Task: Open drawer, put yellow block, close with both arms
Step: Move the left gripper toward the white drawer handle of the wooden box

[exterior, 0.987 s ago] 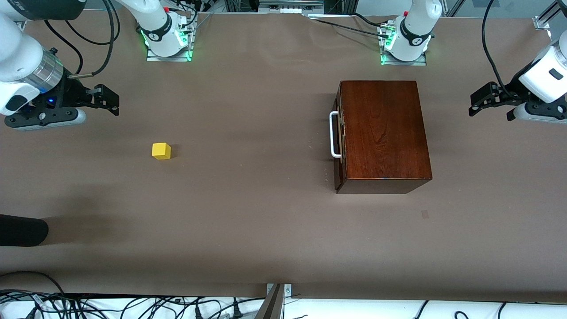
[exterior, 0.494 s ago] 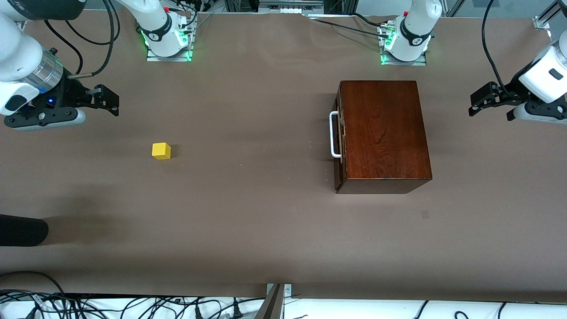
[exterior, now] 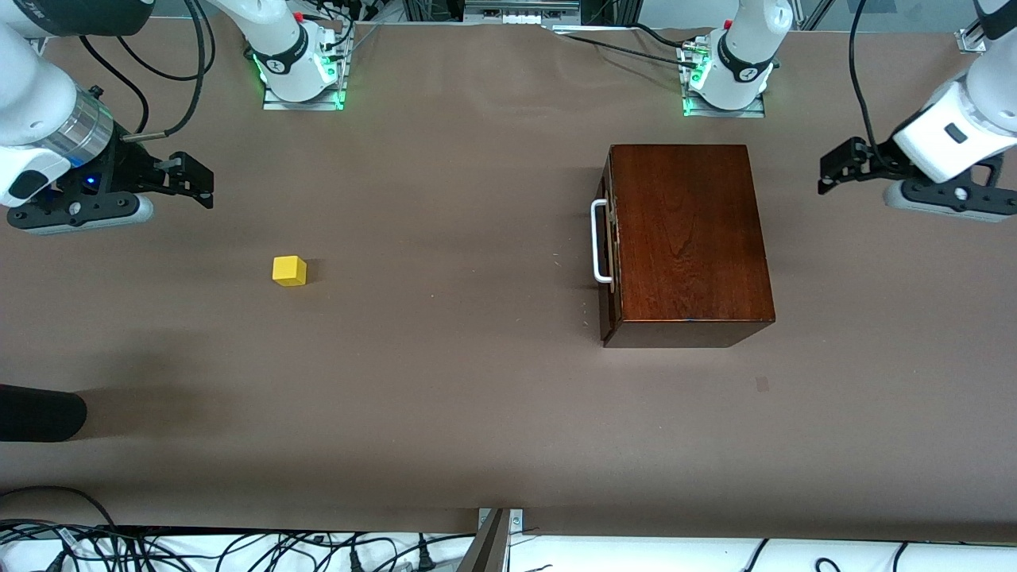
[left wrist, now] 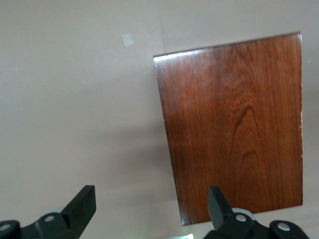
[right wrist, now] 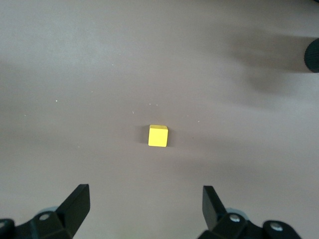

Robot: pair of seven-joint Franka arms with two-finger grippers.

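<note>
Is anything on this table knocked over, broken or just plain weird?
Nothing stands out. The wooden box sits flat with its drawer shut and the white handle intact. The yellow block rests alone on the brown table, toward the right arm's end. Both hands, left and right, hang open and empty.

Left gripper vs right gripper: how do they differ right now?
The left gripper hangs above the table beside the wooden box, at the left arm's end; the right gripper hangs at the right arm's end, near the yellow block. The left wrist view shows the box top, the right wrist view the block. Both have open jaws and hold nothing.
</note>
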